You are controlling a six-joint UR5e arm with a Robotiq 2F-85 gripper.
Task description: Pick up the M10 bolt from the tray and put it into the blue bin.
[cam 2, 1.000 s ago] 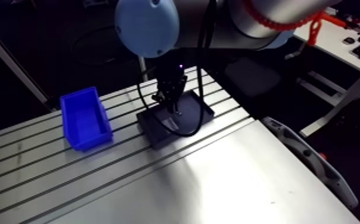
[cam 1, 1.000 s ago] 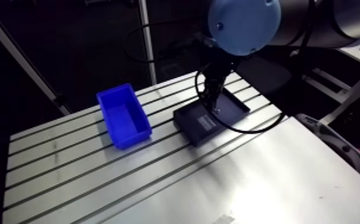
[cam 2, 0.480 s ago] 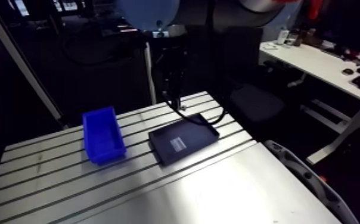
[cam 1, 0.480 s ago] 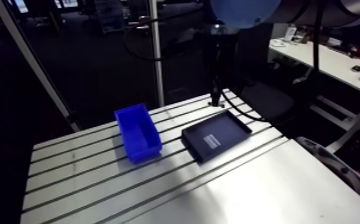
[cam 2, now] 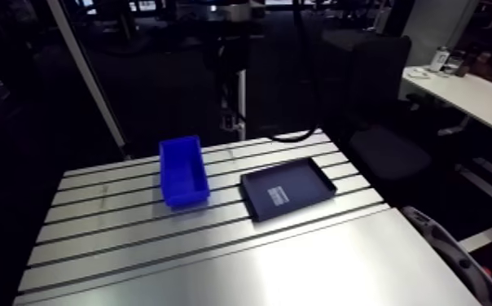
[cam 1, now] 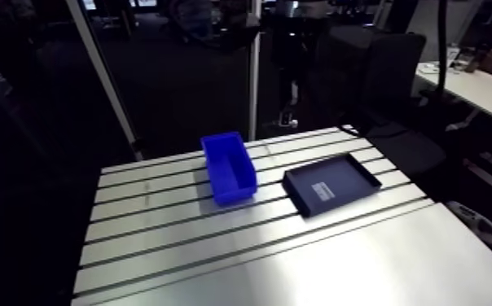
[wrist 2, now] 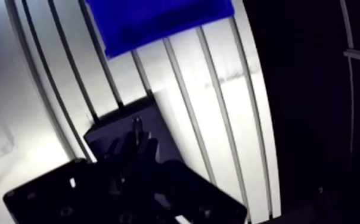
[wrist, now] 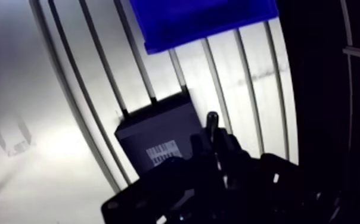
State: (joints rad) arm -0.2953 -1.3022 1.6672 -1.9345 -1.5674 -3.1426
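Wrist view: looking down past pincer point(wrist: 211, 143), held high over slotted counter point(wrist: 51, 77). Read fingers point(wrist: 225, 143) as drawn in close, pinching a slim dark shank, taken as the M10 bolt point(wrist: 211, 122), w/ one end poking out past the fingertips. Very dark in there; can't make out thread or head. Put bolt in the grip only, clear of tray and counter. Seen from above, it lines up w/ tray's edge and the counter slot beside it.

Found black tray point(wrist: 158, 128) under and just ahead of pincer, flat on counter. Noted white label point(wrist: 161, 154) w/ dark print on tray floor. Found blue bin point(wrist: 206, 21) farther ahead, beyond tray, w/ a strip of bare counter btwn the two; no contact.

Arm view: same layout. Logged bin upright, open top, long axis across the slots. Logged tray near it on the same half of counter, apart from bin. Spotted pincer hanging from wrist well above counter, toward far edge, approx over the gap btwn bin and tray. Too small and dark in this view to read fingers or bolt.
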